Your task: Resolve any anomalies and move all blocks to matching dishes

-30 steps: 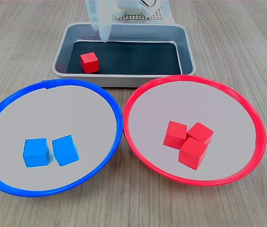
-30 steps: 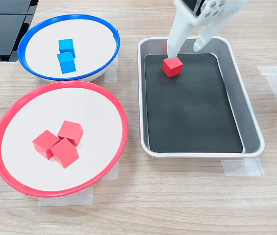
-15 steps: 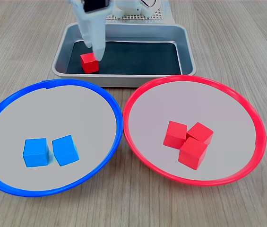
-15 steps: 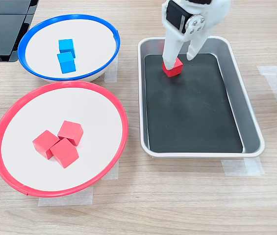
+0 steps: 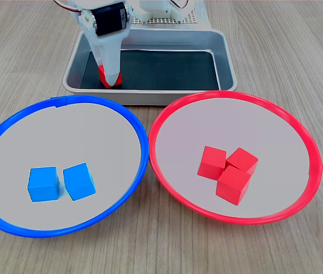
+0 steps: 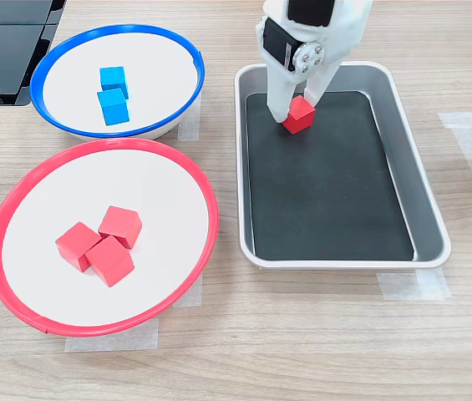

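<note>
Straddling the red block [image 6: 301,114] at the tray's [image 6: 429,225] twelve o'clock end, the gripper [image 6: 296,114] stands closed on it; light, rigid, glossy, it seems best pinched across opposite flat faces.

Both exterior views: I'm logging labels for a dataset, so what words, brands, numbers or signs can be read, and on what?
None: the blocks, both dishes, the metal tray and the gripper show no legible text in either view.

Wood-grain table [image 6: 319,334], blue-rimmed dish [image 6: 187,63], red-rimmed dish [image 6: 202,192], grey metal tray [image 6: 432,217] directly on it
</note>
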`<action>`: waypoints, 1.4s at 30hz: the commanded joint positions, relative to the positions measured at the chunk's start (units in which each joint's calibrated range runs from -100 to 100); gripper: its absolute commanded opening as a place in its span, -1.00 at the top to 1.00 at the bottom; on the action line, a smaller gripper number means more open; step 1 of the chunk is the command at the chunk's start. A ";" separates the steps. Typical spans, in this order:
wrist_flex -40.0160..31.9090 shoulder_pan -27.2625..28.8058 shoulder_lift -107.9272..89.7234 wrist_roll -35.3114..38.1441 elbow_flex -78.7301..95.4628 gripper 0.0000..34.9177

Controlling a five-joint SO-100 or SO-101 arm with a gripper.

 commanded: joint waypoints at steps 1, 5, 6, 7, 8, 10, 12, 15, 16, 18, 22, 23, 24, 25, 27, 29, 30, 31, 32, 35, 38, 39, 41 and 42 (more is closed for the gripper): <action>2.68 -2.95 -2.43 -0.68 -4.23 0.99; 8.12 -9.16 -4.56 -5.13 -13.97 0.99; 9.12 -11.14 -4.73 -6.40 -17.33 0.99; 9.45 -13.31 -4.73 -7.86 -20.79 0.99; 9.45 -16.41 -3.88 -9.57 -25.89 0.99; 8.12 -19.24 -2.26 -11.04 -30.08 0.99; 5.40 -22.06 -0.21 -12.06 -32.72 0.99; -1.53 -25.54 3.54 -12.80 -33.90 0.99; -3.76 -26.29 4.73 -12.80 -33.72 0.99; -7.56 -27.42 6.95 -12.60 -33.17 0.99; -12.18 -28.18 9.68 -10.55 -29.53 0.79; -12.76 -28.27 9.85 -9.77 -28.17 0.64; -13.58 -28.36 9.77 -8.99 -26.62 0.29; -14.16 -28.36 9.60 -8.50 -25.34 0.02; -14.57 -28.27 8.40 -8.30 -23.07 -0.19; -14.57 -28.27 6.70 -8.30 -21.52 -0.18; -14.57 -28.27 5.25 -8.40 -20.25 -0.21; -14.99 -28.36 3.03 -8.45 -18.34 -0.21; -15.81 -28.46 -0.72 -9.18 -15.42 -0.04; -19.36 -28.46 -10.19 -12.75 -7.50 0.98; -24.56 -28.27 -21.11 -17.09 3.51 0.99; -27.86 -27.89 -27.85 -19.24 10.25 0.99; -30.92 -27.14 -36.97 -21.98 18.81 0.99; -32.40 -26.48 -43.20 -23.74 24.18 0.99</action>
